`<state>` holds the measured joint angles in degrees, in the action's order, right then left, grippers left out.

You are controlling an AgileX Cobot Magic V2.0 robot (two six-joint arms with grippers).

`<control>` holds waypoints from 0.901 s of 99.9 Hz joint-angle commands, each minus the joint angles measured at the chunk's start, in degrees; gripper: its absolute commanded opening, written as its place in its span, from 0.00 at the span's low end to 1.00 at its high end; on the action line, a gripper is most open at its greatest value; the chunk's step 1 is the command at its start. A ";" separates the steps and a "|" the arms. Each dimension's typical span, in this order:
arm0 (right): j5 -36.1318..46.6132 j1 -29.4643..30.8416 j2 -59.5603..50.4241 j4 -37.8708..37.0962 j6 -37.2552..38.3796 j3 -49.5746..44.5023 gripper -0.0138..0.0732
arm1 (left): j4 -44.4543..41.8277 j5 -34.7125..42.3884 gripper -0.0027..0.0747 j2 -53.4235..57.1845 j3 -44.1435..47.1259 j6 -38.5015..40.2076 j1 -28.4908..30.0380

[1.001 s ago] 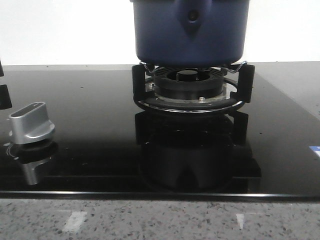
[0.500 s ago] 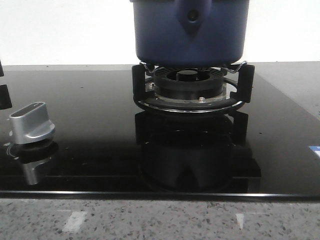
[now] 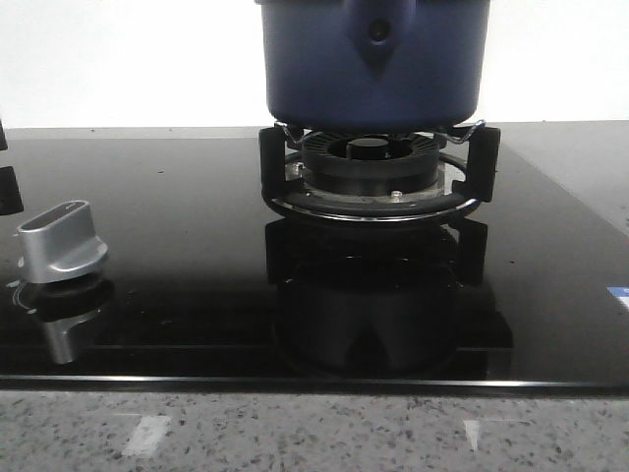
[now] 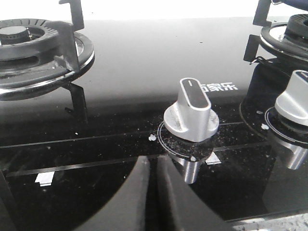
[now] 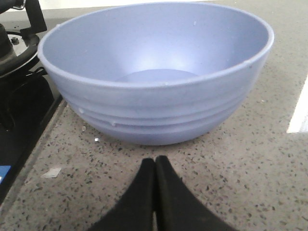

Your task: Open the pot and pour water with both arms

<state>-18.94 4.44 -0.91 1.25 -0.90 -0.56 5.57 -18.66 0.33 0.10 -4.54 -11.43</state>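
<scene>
Nothing has moved over the last second, so you have yet to start: the pot (image 3: 373, 59) sits on its burner (image 3: 371, 167) at upper centre of the front view. Both the left fingers (image 4: 154, 185) and right fingers (image 5: 155, 185) are pressed together, empty.

The pot (image 3: 373, 61) is cut off by the top edge of the front view, so its rim and any lid cannot be seen. In the left wrist view, a second silver knob (image 4: 294, 98) runs off the right edge, and the burner (image 4: 33, 45) at upper left is cropped by the frame. In both wrist views the hands' bases drop below the bottom edge: left hand (image 4: 153, 168), right hand (image 5: 155, 169).
</scene>
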 commanded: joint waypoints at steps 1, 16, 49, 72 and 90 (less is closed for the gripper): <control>0.81 -0.10 -0.75 -0.82 -0.40 -1.51 0.07 | 0.22 2.67 0.01 1.49 1.75 0.47 -0.54; 0.73 -0.10 -0.75 -0.82 -0.40 -1.51 0.07 | 0.22 2.67 0.01 1.49 1.75 0.47 -0.54; 0.95 -0.10 -0.75 -0.82 -0.40 -1.51 0.07 | -3.99 3.88 0.01 1.49 1.75 0.36 -0.54; 3.88 -0.10 -0.75 -8.04 -0.40 -1.51 0.07 | -18.16 4.99 0.01 1.49 1.75 0.36 -0.54; 6.05 -0.10 -0.75 -8.16 -0.40 -1.51 0.07 | -18.17 4.99 0.01 1.49 1.75 0.36 -0.54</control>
<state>-17.80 4.44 -0.91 -5.57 -0.90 -0.56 -12.07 -18.18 0.33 0.10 -4.54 -11.43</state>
